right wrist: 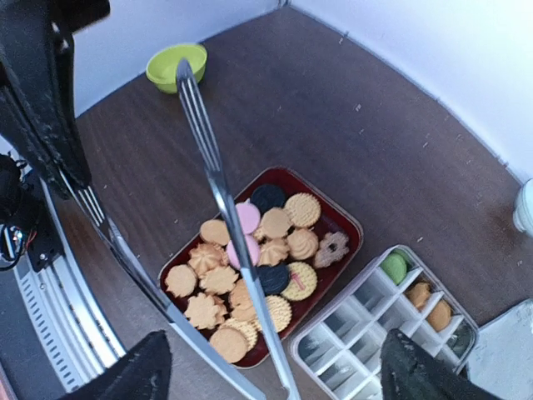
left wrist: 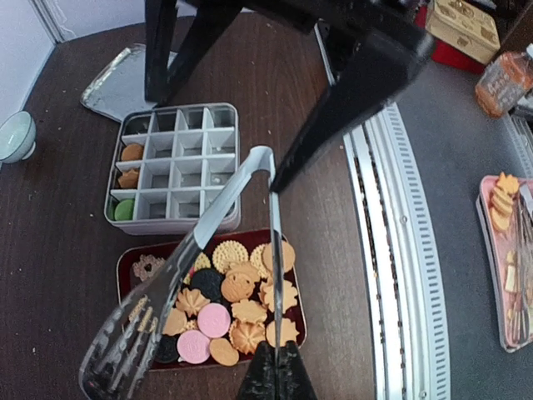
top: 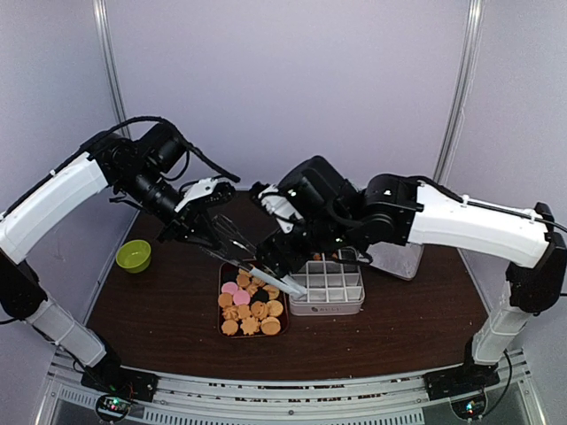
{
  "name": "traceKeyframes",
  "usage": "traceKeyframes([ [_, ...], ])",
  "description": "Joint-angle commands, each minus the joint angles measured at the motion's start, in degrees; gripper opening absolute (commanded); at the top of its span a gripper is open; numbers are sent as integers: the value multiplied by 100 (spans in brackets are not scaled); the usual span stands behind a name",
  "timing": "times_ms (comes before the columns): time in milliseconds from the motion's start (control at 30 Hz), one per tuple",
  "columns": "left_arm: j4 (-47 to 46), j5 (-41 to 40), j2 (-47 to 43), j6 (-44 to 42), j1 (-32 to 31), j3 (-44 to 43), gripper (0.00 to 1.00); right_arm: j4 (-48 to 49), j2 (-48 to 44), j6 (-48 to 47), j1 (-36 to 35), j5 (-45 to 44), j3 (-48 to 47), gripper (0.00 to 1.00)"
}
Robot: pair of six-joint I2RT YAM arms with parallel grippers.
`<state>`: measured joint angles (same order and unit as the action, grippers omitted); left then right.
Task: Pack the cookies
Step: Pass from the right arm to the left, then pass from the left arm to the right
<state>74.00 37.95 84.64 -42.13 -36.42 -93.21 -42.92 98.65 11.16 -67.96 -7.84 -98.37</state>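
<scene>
The cookies (top: 251,310) lie in a dark red tray (top: 221,301), mostly golden with a few pink and dark ones (left wrist: 221,308) (right wrist: 258,267). A few more sit in a white divided box (top: 328,292) (left wrist: 175,167) (right wrist: 375,333). Metal tongs (top: 261,273) (left wrist: 225,208) (right wrist: 221,192) hang slanted over the tray. My left gripper (top: 205,230) (left wrist: 276,375) is shut on one arm of the tongs. My right gripper (top: 282,261) (right wrist: 275,350) stands open around the tongs' hinge end, not touching them.
A green bowl (top: 134,255) (right wrist: 176,67) stands at the left. The box lid (top: 403,261) (left wrist: 125,79) lies to the right of the box, with a pale cup (left wrist: 15,137) beside it. The table's near edge carries a metal rail (top: 266,390) (left wrist: 391,275).
</scene>
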Motion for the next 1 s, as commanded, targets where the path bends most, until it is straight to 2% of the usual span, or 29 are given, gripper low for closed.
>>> traceKeyframes([
  [0,-1226,728,-208,1339,55,-218,0,1515,-1502,488,335,-739,1025,94],
  [67,-1757,810,-236,2132,169,-359,0,2379,-2213,722,498,-616,1779,99],
  [200,-3072,1492,-348,4124,698,-402,0,3939,-3401,1156,793,-224,3198,100],
  [267,-4283,1968,-466,5247,982,-197,0,4373,-3767,1338,907,-64,3722,100],
  [333,-5191,2275,-559,6181,1124,-34,0,4646,-3952,1584,1014,122,4047,100],
  [500,-6820,2673,-675,7791,1055,344,0,5521,-3868,1998,1081,694,4456,100],
  [667,-7534,2726,-799,8336,959,741,0,6436,-3209,2018,1083,1243,4044,100],
  [800,-7900,2847,-852,8606,924,927,0,6855,-2719,1998,1096,1325,3662,100],
  [967,-7929,2961,-908,8537,874,1055,0,7846,-2302,2517,1214,1534,3715,100],
])
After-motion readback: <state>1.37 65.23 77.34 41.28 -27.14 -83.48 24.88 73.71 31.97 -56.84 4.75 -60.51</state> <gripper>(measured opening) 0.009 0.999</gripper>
